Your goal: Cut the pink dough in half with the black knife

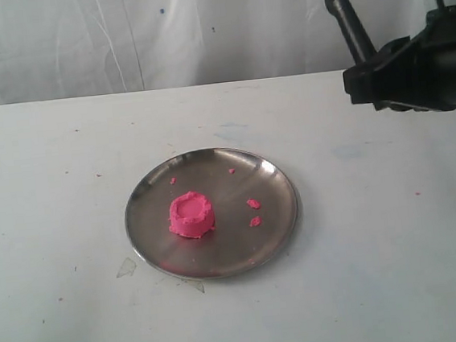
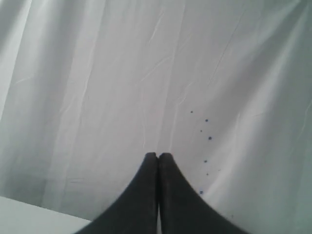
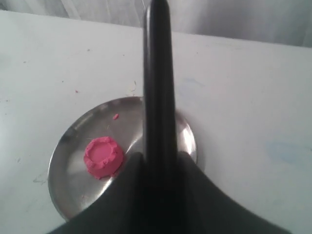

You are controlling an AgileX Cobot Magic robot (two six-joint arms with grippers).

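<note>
The pink dough (image 1: 190, 214) is one squat round lump with a dented top, lying left of centre on the steel plate (image 1: 271, 184). My right gripper (image 1: 372, 72) hangs high at the back right, well off the plate, shut on the black knife (image 1: 343, 10), which slants up and away from it. In the right wrist view the knife (image 3: 158, 73) runs out from between the fingers of the gripper (image 3: 160, 158), crossing above the plate (image 3: 73, 141), with the dough (image 3: 102, 157) off to one side. My left gripper (image 2: 158, 156) is shut on nothing and faces the white curtain; the exterior view does not show it.
Tiny pink crumbs (image 1: 253, 204) lie on the plate to the right of and behind the lump. The white table (image 1: 64, 316) carries specks and small stains. A white curtain (image 1: 158, 32) hangs behind the table's far edge.
</note>
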